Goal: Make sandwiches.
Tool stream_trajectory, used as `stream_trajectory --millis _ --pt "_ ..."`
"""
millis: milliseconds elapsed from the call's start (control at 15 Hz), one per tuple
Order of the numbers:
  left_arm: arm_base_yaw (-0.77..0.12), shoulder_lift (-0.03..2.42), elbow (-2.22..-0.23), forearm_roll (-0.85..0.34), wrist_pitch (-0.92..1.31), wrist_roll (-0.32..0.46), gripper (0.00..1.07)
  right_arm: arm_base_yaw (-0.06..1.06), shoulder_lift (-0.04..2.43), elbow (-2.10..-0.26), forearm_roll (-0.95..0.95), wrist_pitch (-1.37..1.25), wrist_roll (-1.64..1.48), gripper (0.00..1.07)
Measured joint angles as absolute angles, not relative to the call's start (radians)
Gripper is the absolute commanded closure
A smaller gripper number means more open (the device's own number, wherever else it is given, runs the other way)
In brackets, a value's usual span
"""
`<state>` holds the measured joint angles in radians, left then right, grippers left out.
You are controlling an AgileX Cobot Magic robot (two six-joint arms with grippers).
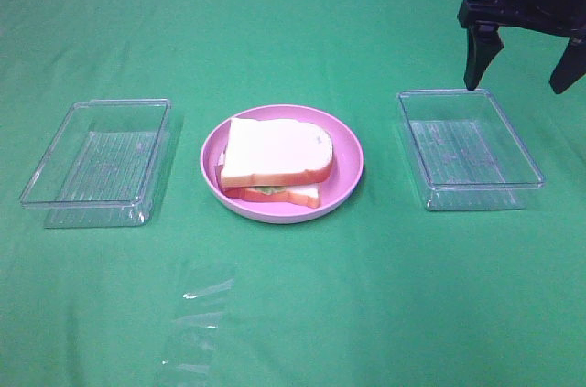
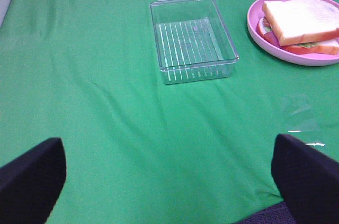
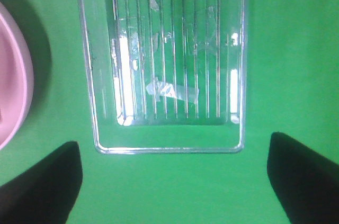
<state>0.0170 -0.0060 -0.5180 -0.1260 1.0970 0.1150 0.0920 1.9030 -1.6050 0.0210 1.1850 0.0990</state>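
Sandwich (image 1: pixel 275 160) stacked on pink plate (image 1: pixel 352 163), centre of green cloth (image 1: pixel 293 314), between two clear trays: left tray (image 1: pixel 96 163), right tray (image 1: pixel 469 149), both holding nothing. Right gripper (image 1: pixel 522 65) raised above far edge of right tray, jaws apart, carrying nothing. Left gripper (image 2: pixel 169 173) likewise spread, well apart from plate. Assembly judged complete. For retreat: lift clear of tray rim, keep jaws apart, avoid brushing plate or top bread slice (image 2: pixel 302 18).

The sandwich sits on a plate (image 1: pixel 350 163) between two trays (image 1: pixel 96 163) (image 1: pixel 469 149)
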Motion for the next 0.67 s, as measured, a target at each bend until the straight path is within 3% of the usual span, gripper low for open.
stream_trajectory --millis 200,400,467,667 --pt "0.017 -0.006 -0.518 -0.126 1.097 0.115 0.09 0.090 1.844 -1.551 0.044 1.205 0.089 0.16" --pt "0.017 -0.006 -0.518 -0.126 1.097 0.115 0.09 0.090 1.689 -1.371 0.048 1.194 0.090 0.16" --pt "0.017 -0.006 -0.518 -0.126 1.097 0.115 0.09 0.090 1.518 -1.199 0.050 1.160 0.090 0.16" --pt "0.017 -0.006 -0.518 -0.126 1.097 0.115 0.09 0.090 1.233 -0.972 0.064 1.145 0.090 0.16"
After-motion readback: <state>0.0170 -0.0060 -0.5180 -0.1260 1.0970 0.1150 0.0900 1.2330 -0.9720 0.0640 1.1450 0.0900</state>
